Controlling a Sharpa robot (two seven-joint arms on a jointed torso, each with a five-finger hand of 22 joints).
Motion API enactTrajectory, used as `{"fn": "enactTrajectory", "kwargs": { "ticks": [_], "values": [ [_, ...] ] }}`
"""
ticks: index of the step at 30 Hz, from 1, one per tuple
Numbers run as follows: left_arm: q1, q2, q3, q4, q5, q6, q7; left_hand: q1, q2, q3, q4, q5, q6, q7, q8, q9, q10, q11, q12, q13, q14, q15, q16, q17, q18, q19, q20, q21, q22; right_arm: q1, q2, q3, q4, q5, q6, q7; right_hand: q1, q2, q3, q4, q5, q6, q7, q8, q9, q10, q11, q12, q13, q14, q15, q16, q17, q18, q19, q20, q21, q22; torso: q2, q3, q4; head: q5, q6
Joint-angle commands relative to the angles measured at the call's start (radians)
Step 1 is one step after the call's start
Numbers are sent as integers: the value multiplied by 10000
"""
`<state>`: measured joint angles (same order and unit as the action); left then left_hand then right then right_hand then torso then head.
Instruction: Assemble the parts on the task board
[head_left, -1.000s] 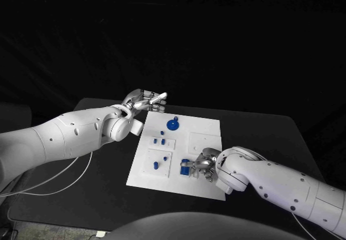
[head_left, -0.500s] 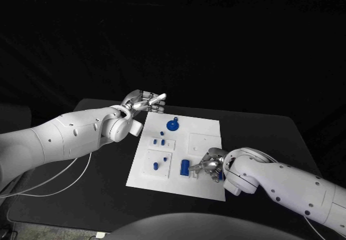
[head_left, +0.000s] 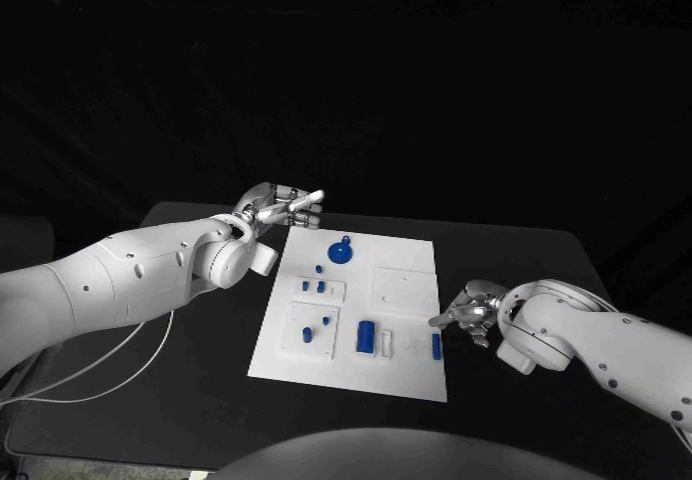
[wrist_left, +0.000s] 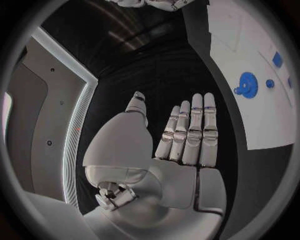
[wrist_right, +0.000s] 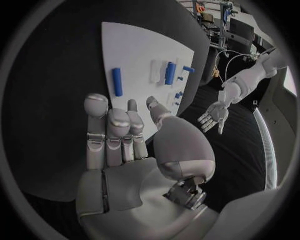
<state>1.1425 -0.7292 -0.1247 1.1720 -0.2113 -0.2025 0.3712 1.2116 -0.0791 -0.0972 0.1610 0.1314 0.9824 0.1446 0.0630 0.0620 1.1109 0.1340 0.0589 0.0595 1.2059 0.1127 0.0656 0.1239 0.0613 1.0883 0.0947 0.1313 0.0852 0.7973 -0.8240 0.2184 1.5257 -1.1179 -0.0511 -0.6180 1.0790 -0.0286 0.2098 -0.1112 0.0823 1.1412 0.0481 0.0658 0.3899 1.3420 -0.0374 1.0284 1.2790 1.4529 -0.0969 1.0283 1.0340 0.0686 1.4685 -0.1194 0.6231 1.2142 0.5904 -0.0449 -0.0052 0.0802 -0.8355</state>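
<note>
Hovering just off the near right edge of the white rectangular task board (head_left: 397, 290), the right hand (head_left: 470, 312) holds nothing, fingers loosely apart. A slim blue bar-shaped part (head_left: 436, 345) lies loose just beside it; judged next pickup, best pinched across its narrow sides. Left hand (head_left: 281, 207) waits flat and empty at the board's far corner. Right wrist view shows that bar (wrist_right: 117, 81) lying clear of other pieces; left wrist view shows the round blue disc part (wrist_left: 247, 83).

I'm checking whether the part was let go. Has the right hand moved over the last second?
Yes. The right hand has drawn away rightward off the task board, now past its right edge, holding nothing.
</note>
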Motion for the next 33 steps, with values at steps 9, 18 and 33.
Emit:
{"fn": "enactTrajectory", "kwargs": {
  "ticks": [9, 18, 33],
  "values": [
    [5, 22, -1, 36, 5, 19, 71, 65, 126, -40, -215, -118, 34, 39, 39, 14, 68, -19, 1, 13, 0, -54, -38, 14, 8, -52, -12, 0, 10, -210, -293, 78, -49, -1027, 1089, -620, -113, -416, 504, 623, -263, 254, -52, -22, -167, 95, -11, 38, -7, 1, 52, 117, 15, 33, 452, 50, 103, 37, 11, -13, 36, -130, -1],
    [5, 36, -7, 33, 6, 49, 52, 59, 127, -39, -212, -161, 28, 38, 38, 14, 68, -18, 2, 14, -5, -52, -38, 14, 8, -57, -11, -1, 9, -483, 5, 58, -179, -1321, 1015, -795, -384, -1083, 483, 1715, -333, 256, -28, -15, -190, 105, -4, -10, 4, -7, 33, 132, 60, 5, 457, 11, 126, 53, 15, -23, 57, -146, -40],
    [5, 20, -13, 49, 6, 91, 31, 50, 89, -20, -152, -220, 18, 44, 38, 14, 59, -16, 2, 13, -8, -51, -38, 17, 7, -63, -8, 0, 7, -691, 600, -38, -611, -1702, 603, -764, 108, -741, -68, 2138, -341, 266, -40, -7, -220, 123, -15, -88, 61, 4, 24, 67, 119, -2, 459, -1, 99, 41, 15, -20, 43, -67, -52]
  ]
}}
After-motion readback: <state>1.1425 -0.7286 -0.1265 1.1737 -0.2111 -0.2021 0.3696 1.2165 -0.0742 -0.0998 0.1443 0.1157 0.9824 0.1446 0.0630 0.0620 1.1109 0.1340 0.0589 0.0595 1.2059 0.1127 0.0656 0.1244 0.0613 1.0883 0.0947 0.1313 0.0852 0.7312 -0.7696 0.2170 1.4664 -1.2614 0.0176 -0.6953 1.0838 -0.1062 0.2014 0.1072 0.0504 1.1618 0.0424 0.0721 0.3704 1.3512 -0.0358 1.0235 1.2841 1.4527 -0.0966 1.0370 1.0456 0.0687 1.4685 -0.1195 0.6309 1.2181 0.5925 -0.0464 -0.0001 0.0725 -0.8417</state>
